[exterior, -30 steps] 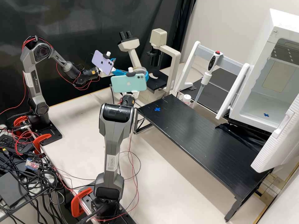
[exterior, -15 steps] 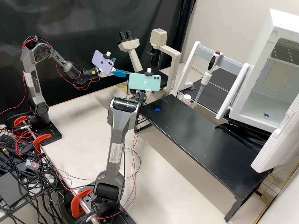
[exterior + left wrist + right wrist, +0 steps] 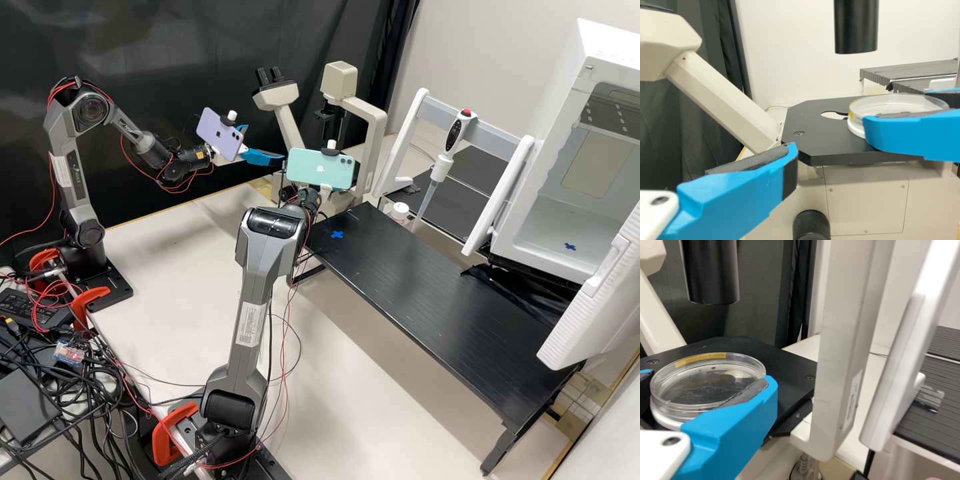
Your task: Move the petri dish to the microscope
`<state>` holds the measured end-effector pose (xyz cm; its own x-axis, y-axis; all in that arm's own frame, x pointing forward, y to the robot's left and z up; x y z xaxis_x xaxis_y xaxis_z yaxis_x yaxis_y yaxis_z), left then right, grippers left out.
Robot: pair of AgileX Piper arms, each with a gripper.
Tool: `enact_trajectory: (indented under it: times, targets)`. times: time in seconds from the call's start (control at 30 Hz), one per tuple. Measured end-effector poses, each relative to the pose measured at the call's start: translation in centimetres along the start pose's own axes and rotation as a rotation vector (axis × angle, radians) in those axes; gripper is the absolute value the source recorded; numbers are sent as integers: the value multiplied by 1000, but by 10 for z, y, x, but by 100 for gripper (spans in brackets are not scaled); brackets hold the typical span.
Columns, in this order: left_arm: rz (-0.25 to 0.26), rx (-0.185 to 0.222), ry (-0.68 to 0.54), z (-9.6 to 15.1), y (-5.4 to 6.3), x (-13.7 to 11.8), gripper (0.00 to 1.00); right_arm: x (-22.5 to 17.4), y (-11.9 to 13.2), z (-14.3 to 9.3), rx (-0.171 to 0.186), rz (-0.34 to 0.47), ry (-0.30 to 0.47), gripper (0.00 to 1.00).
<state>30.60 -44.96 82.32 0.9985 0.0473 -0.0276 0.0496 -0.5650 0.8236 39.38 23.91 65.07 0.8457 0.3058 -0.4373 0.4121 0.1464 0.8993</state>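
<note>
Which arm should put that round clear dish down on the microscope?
Right, I'd say: the right gripper holds the petri dish above the black stage, while the left gripper hangs open with nothing between its fingers.

Pipette [image 3: 456, 136], curtain [image 3: 200, 47], perhaps a bottle [image 3: 399, 211]

Clear, yellow-marked petri dish [image 3: 705, 385]
</note>
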Motion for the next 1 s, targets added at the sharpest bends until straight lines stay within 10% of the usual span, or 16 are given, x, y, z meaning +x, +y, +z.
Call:
enact_trajectory:
  times: [0.6,0.63,1.0]
  targets:
    - [0,0,0,0,0,0,100,40,3,-7,-37,-29,-24,0]
    - [0,0,0,0,0,0,100,41,3,-7,-36,-28,-23,100]
    - [0,0,0,0,0,0,100,43,-1,-7,-52,-72,-25,100]
